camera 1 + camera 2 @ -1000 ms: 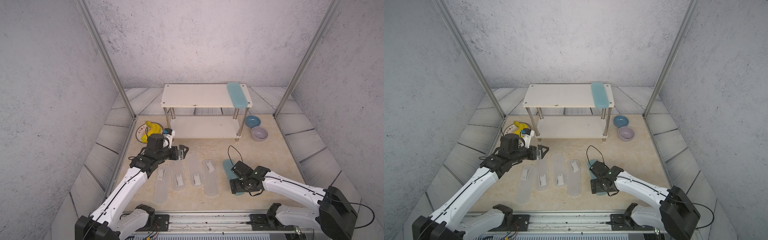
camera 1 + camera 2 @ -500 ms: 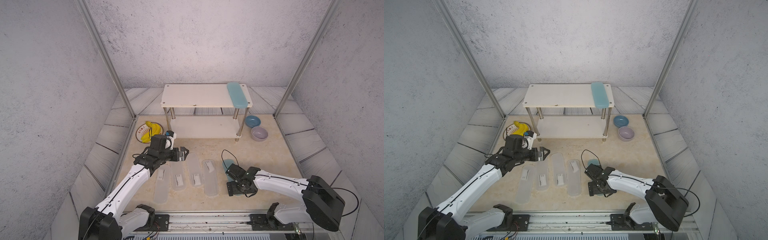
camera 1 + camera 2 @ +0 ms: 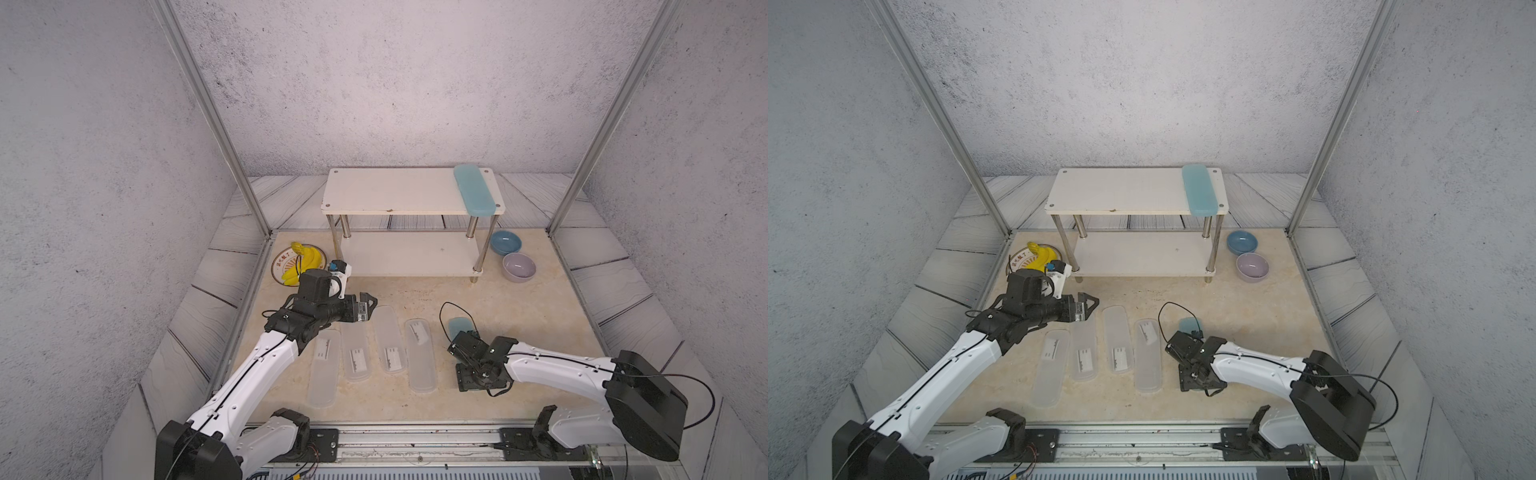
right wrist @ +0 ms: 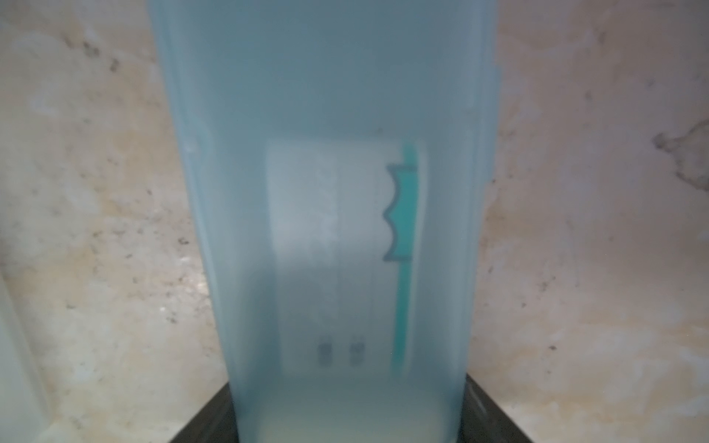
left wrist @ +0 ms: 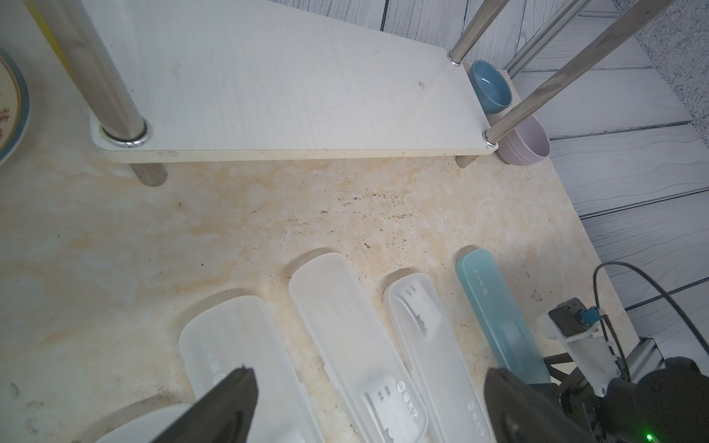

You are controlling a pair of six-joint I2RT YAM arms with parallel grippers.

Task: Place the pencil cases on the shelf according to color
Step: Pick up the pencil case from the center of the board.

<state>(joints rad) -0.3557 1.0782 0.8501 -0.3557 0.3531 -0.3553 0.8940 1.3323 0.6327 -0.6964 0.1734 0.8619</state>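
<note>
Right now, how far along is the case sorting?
Done: one teal case lies on the top board of the shelf. In hand: the right claw straddles the second teal case on the table; whether it grips yet is unclear. Left: that case and four clear cases in a row on the table, with the open left claw over them.

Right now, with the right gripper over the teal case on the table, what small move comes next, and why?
Probably close the right gripper on the teal pencil case: its fingers flank the case's long sides while it lies flat on the table. The other teal case is on the shelf's top board.
</note>
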